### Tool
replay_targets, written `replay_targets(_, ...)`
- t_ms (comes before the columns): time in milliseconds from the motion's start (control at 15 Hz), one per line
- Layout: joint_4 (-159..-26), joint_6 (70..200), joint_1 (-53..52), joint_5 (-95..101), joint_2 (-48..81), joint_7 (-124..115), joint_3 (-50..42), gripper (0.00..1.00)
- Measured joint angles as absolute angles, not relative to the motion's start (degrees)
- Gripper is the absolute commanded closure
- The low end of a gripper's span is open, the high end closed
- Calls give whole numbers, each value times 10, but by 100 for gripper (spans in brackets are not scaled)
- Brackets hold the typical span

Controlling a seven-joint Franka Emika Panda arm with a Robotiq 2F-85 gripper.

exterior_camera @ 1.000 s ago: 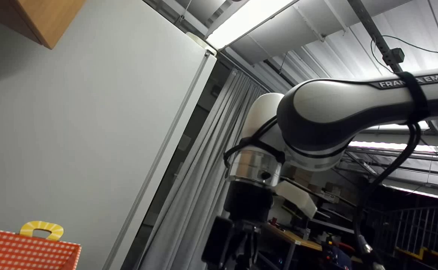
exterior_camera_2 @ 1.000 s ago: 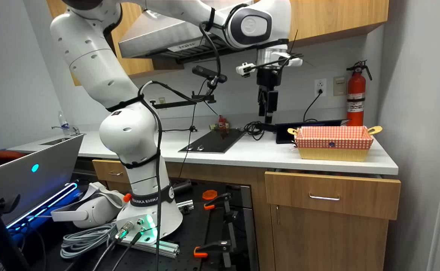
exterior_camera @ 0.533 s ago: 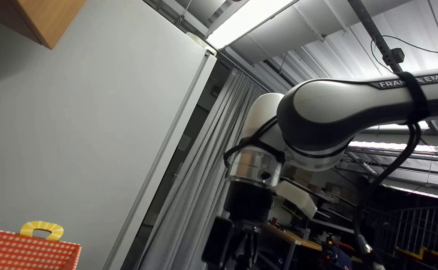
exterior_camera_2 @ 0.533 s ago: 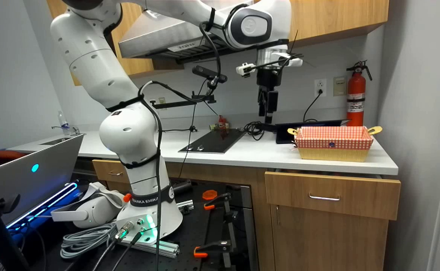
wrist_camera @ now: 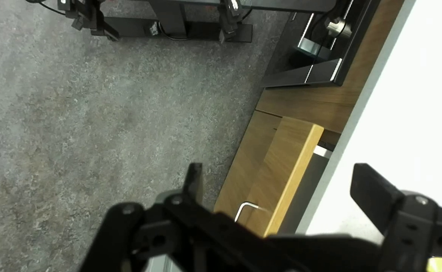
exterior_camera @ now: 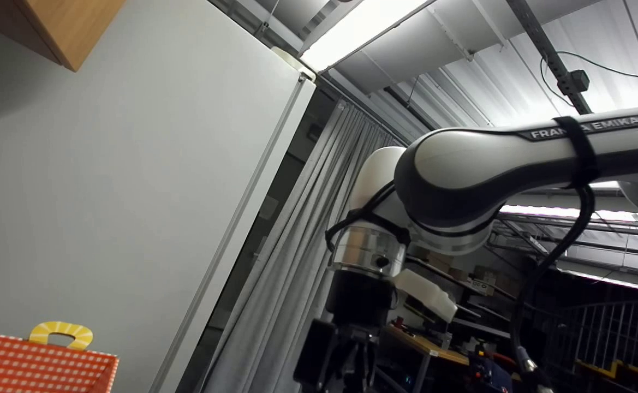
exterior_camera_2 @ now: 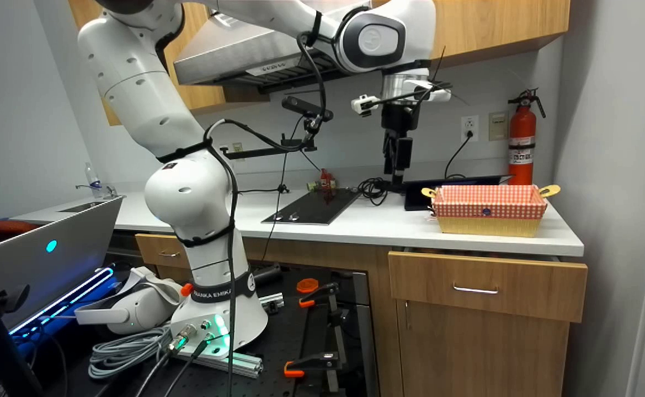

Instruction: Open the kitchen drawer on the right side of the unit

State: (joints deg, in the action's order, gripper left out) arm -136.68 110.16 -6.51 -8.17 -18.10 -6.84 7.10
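1. Gripper (wrist_camera: 277,175), bottom of wrist frame: jaws spread wide, fingers (wrist_camera: 374,200) well apart. Nothing gripped, no contact visible.
2. Counter (wrist_camera: 402,105), right of wrist frame: one finger overlaps it in that view, the other doesn't. Move out toward frame left before descending, otherwise I'd expect a finger to clip the edge. Basket (exterior_camera_2: 488,212) sits on it, right of an exterior view; keep the wrist off that too.
3. Drawer (wrist_camera: 281,170), lower centre-right in wrist frame, lower right in an exterior view: already ajar, gap behind the front. Reads as approach; more opening left to do, I'd say.
4. Handle (wrist_camera: 246,204), lower centre, partly hidden by the gripper; below and right of it in an exterior view. Jaws look skewed to the front: twist wrist to square up, drop one finger behind the bar, close, check grip.
5. Floor (wrist_camera: 111,113), left of wrist frame: pull that way, straight along the slide, slow, no sideways load.
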Motion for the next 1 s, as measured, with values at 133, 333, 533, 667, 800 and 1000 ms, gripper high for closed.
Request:
replay_targets(133, -1363, 1106, -55, -76, -167, -68, 60, 0)
replay_targets(333, -1357, 1135, -39, -64, -136, -67, 45, 0)
replay_targets(533, -1347, 1181, -28, -57, -89, -62, 32, 0)
replay_targets(667, -1339, 1220, -25, -56, -54, -53, 27, 0)
replay_targets(800, -1327, 1256, -25, -56, -17, -39, 23, 0)
replay_targets(1000, -1305, 1307, -25, -59, 35, -15, 23, 0)
